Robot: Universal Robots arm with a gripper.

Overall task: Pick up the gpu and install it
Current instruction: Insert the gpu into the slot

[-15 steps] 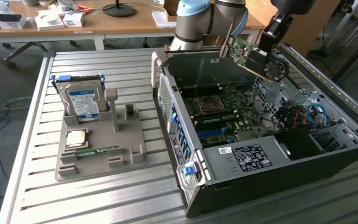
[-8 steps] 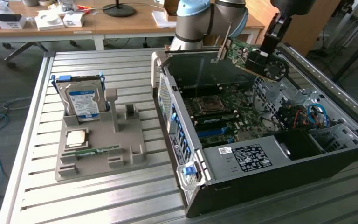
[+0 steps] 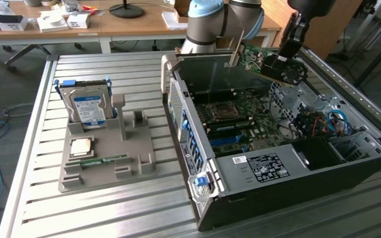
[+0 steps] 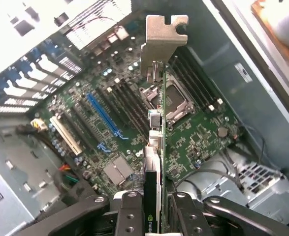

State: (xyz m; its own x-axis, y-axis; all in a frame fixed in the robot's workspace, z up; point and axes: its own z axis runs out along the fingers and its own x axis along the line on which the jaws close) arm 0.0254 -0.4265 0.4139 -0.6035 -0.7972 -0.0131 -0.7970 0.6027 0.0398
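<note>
The gpu (image 3: 260, 60) is a green circuit card with a black fan and a silver bracket (image 3: 233, 49) at one end. It hangs tilted in the air over the back part of the open computer case (image 3: 277, 148), above the motherboard (image 3: 243, 119). My gripper (image 3: 276, 63) is shut on the card near its fan. In the wrist view the gpu (image 4: 155, 147) shows edge-on, bracket (image 4: 164, 37) farthest from the camera, clamped between my fingers (image 4: 130, 212) of the gripper (image 4: 154, 216). A blue slot (image 4: 105, 115) lies on the board beside the card's line.
A grey fixture tray (image 3: 141, 163) on the slatted metal table holds a silver hard drive (image 3: 88, 106), a processor chip (image 3: 81, 146) and a green memory stick (image 3: 101, 160). The case's power supply (image 3: 263, 166) sits at its near end. Cables (image 3: 326, 124) lie at the exterior view's right.
</note>
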